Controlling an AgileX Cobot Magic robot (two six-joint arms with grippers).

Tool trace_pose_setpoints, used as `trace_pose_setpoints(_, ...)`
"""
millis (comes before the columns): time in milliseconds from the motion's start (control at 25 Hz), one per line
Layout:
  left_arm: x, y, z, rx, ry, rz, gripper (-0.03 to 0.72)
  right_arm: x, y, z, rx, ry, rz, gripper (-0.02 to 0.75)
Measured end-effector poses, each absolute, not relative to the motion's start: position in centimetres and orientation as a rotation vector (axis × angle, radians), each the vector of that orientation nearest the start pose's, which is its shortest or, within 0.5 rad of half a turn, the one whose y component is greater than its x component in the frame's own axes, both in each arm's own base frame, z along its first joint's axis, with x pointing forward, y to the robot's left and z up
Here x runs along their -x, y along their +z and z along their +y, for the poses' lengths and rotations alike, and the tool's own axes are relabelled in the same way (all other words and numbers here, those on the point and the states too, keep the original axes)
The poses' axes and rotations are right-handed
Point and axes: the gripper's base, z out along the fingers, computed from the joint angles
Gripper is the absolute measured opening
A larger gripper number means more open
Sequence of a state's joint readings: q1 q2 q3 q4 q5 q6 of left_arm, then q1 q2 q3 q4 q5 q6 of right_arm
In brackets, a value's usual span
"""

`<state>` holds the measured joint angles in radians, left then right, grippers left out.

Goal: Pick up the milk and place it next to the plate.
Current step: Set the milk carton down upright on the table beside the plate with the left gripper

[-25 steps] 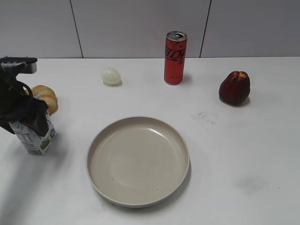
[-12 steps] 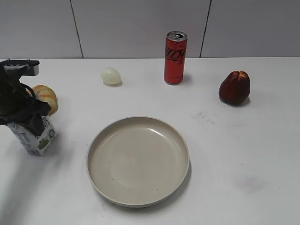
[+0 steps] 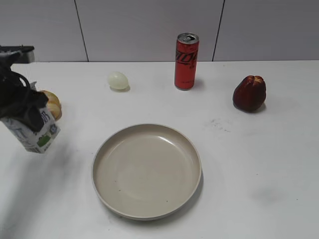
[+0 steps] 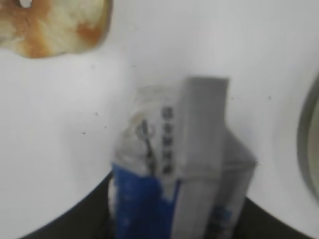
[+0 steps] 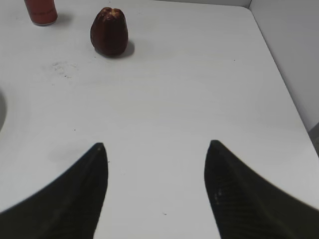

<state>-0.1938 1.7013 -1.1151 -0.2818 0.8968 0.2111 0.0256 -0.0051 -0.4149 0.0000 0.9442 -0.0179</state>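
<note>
The milk [image 3: 34,133] has come off the bench [image 3: 249,164]: 1 s ago it stood upright on its base beside the pastry, and now it hangs tilted in the left end effector [image 3: 22,107], base clear of the surface and a little further up and left in the exterior view. That suggests the pick-up is done and the carry toward the plate [image 3: 147,170] comes next; the carton is well apart from the plate, at the far left of the bench, near the pastry [image 3: 51,103].

The left end effector is closed on the carton's upper part; the left wrist view shows the milk [image 4: 179,164] blurred between dark fingers, with the plate's rim [image 4: 309,139] at the right edge. The right end effector [image 5: 155,149] is partly open, holding nothing, hovering over bare bench.

Count: 1 milk, 1 plate, 1 red can [image 3: 186,61], 1 pale egg [image 3: 118,80], 1 dark red fruit [image 3: 249,93], 1 pastry, 2 end effectors.
</note>
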Motion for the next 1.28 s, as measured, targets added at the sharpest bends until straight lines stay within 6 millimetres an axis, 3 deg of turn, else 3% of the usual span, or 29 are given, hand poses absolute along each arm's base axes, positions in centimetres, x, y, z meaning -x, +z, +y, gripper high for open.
trace_pose_setpoints(120,-32.2,23.9,-9.3,-0.425,-0.364,2.865,0.299,-0.8,26.3,0.0,0.044,0.005,2.007,0.466)
trace_pose_setpoints(320,-35.5,29.0,-12.8,-0.531,-0.389,2.668,0.299,-0.8,26.3,0.0,0.044,0.005,2.007,0.466)
trace_pose_setpoints(480,-38.3,30.0,-16.4,-0.645,-0.403,2.606,0.299,-0.8,26.3,0.0,0.044,0.005,2.007,0.466)
trace_pose_setpoints(680,-40.4,27.6,-21.3,-1.023,-0.365,2.49,0.298,-0.8,26.3,0.0,0.044,0.005,2.007,0.466)
trace_pose_setpoints(880,-40.3,24.2,-24.9,-1.432,-0.327,2.323,0.298,-0.8,26.3,0.0,0.044,0.005,2.007,0.466)
trace_pose_setpoints(1040,-40.2,21.7,-26.2,-1.612,-0.313,2.252,0.298,-0.8,26.3,0.0,0.044,0.005,2.007,0.466)
trace_pose_setpoints(1280,-40.3,18.6,-26.3,-1.777,-0.317,2.238,0.298,-0.8,26.3,0.1,0.043,0.011,2.007,0.466)
